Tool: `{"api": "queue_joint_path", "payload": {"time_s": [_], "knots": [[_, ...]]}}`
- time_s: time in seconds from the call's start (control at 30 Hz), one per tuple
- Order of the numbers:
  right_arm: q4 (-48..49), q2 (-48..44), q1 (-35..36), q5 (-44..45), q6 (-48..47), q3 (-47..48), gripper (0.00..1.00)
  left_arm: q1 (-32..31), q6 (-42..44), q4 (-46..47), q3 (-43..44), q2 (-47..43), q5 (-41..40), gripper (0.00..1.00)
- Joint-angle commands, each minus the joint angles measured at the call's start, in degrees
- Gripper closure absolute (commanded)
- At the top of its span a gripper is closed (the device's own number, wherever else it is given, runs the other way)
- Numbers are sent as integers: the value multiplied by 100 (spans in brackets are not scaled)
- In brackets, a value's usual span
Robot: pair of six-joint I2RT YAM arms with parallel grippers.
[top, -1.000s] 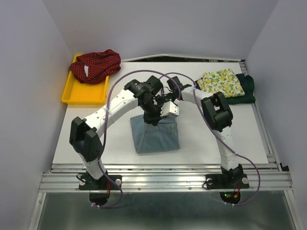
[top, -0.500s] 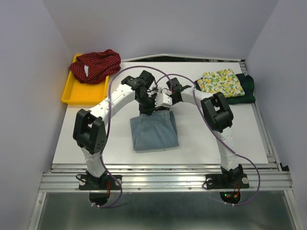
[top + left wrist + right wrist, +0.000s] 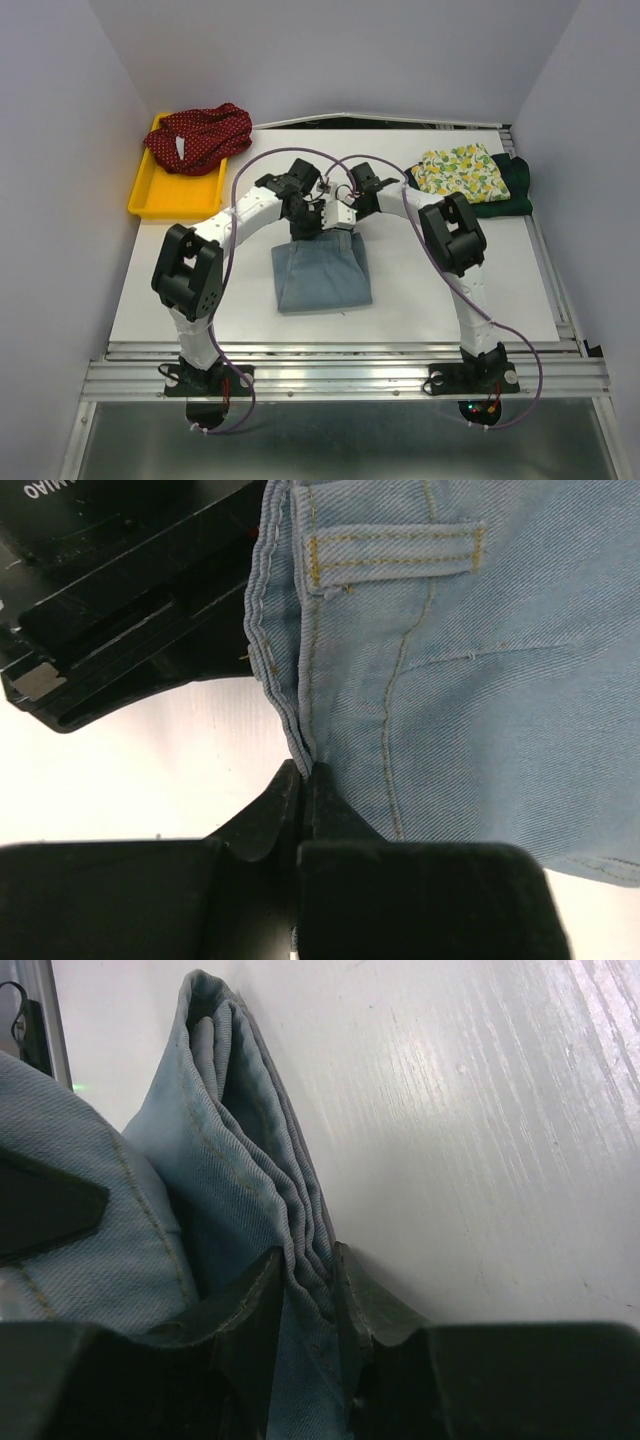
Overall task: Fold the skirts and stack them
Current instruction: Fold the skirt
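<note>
At tabletop (image 3: pixel 200 270) centre: both grippers pinch the far hem of the folded denim skirt (image 3: pixel 322 275).

The left gripper (image 3: pixel 303 780) is clenched on the far-left corner, the right gripper (image 3: pixel 308 1278) on the layered far-right fold. The two grips are close beside each other. From both grips the skirt extends toward the arm bases, long axis left-to-right. The lemon-print skirt (image 3: pixel 460 168), lying on the dark green skirt (image 3: pixel 516 190), is at the far right, so the right arm is judged nearer that stack. The red dotted skirt (image 3: pixel 198 136) sits in the yellow tray (image 3: pixel 160 200), far left. From above, the wrists hide the gripped edge. The layer count is unclear.
</note>
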Motion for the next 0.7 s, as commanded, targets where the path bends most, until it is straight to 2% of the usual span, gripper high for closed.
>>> {"api": "queue_joint_path", "payload": {"time_s": [0.0,0.3,0.5,0.67], "knots": [[-177,142,110,125,34,39,69,43,36,818,-325,-12,-136,96],[-168,203,110,872,465,338,79,43,-8,1302,-836,172,-137,96],[-159,274,110,1206,860,575,77,43,-43,1592,-1082,374,-198,96],[-177,282,5,2040,1159,777,76,43,-95,1769,-1205,515,-198,92]]}}
